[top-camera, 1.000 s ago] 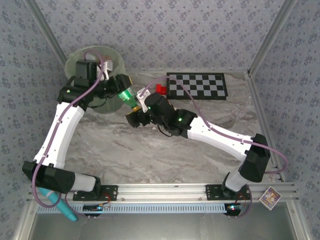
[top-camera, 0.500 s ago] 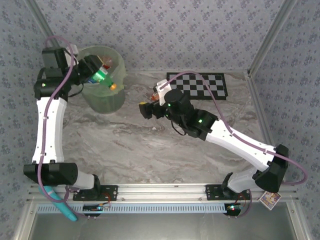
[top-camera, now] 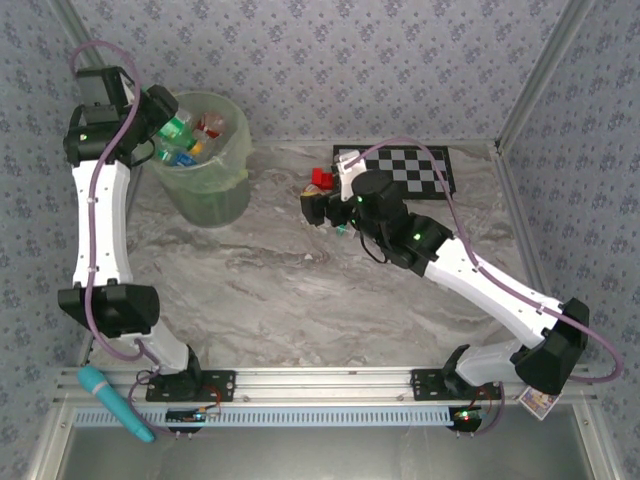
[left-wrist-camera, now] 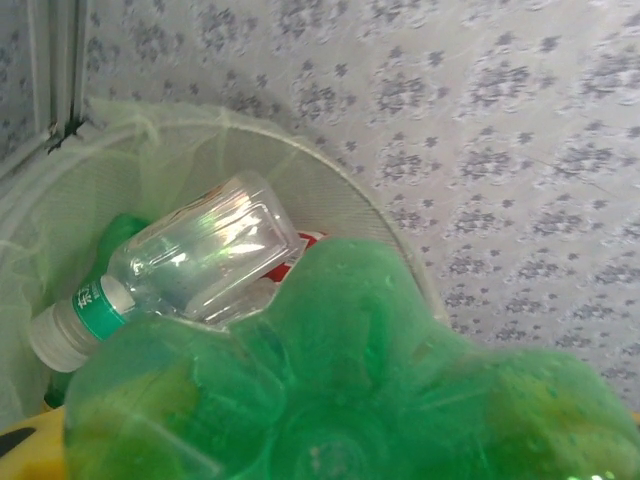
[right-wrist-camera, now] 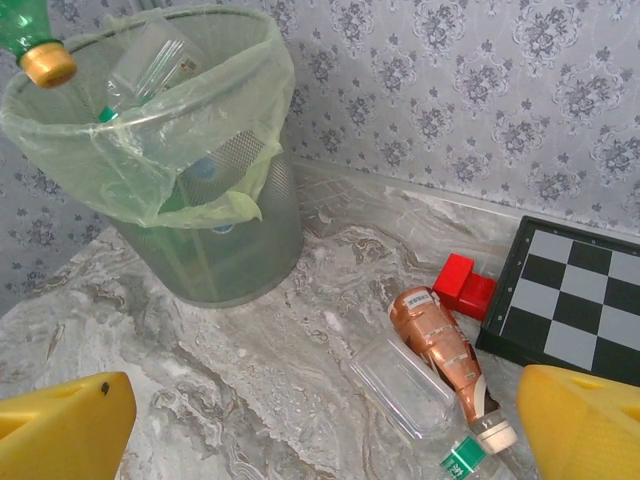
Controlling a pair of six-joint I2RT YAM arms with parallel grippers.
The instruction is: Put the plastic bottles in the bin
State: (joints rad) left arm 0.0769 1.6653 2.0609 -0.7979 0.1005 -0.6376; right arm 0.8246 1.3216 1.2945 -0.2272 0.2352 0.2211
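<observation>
Green plastic bottle (left-wrist-camera: pixel 350 400), clamped in left gripper (top-camera: pixel 167 125), now raised from beside to above translucent pale-green bin (right-wrist-camera: pixel 200 95); drop pending. Right gripper (right-wrist-camera: pixel 320 430), spread wide, empty, swung away from bin toward copper-brown bottle (right-wrist-camera: pixel 440 345).

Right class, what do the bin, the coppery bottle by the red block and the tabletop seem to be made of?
The bin: apparently grey metal mesh, fine grid visible, lined with thin pale-green translucent plastic film, wrinkled at the rim. The coppery bottle: likely plastic under a glossy coppery label. The tabletop: marble-patterned, matte; stone or printed laminate, cannot tell.
</observation>
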